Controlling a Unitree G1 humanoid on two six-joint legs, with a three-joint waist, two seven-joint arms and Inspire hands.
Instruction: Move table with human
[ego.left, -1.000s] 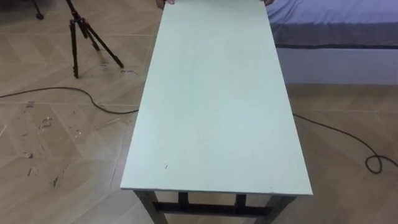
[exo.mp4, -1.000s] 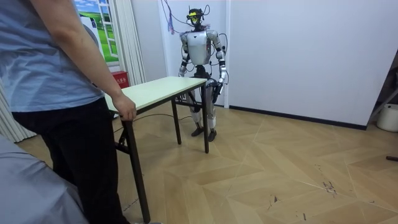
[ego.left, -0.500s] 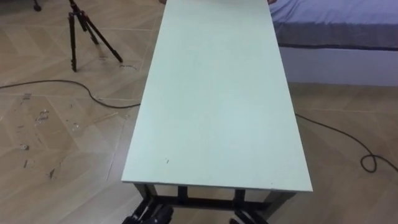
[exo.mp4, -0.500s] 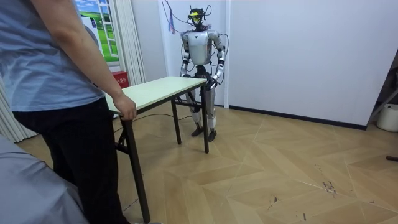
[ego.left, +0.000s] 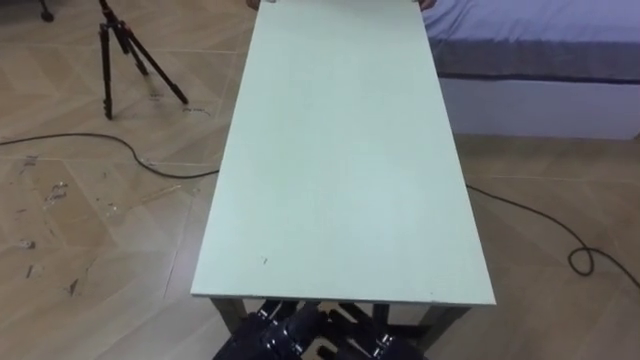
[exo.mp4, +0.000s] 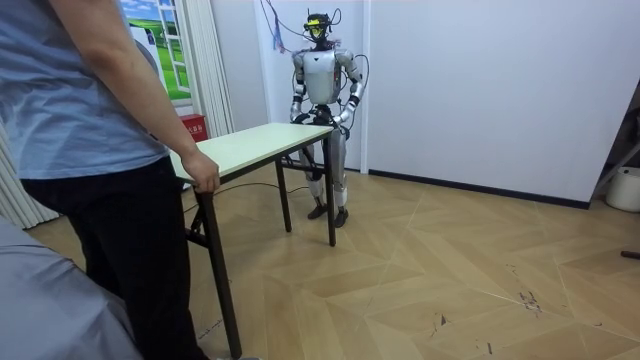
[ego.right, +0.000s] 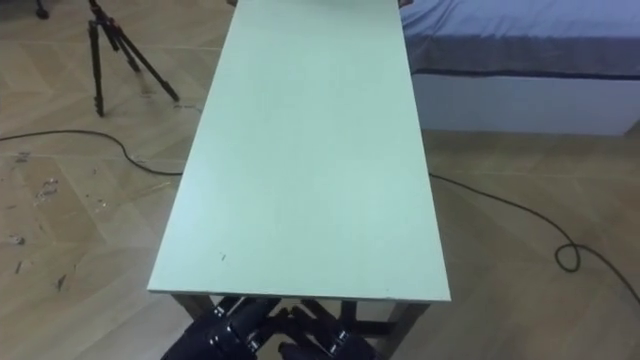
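Observation:
A long table with a pale green top (ego.left: 340, 150) runs straight away from me on dark legs. Just below its near edge my left hand (ego.left: 268, 335) and my right hand (ego.left: 385, 347) show as dark shapes close together, partly tucked under the top. At the far end a person's fingertips (ego.left: 428, 4) rest on the edge. In the room view the person's hand (exo.mp4: 205, 175) grips that end of the table (exo.mp4: 260, 140), while I stand at the other end with both arms bent toward it.
A black tripod (ego.left: 120, 50) stands on the wooden floor at the far left, with a dark cable (ego.left: 100, 140) trailing past it. A bed (ego.left: 540, 50) lies along the table's right side, another cable (ego.left: 560, 235) on the floor before it.
My two hands have risen into sight under the table's near edge. In the room view my arms have lifted toward the table end. The table and the person hold still.

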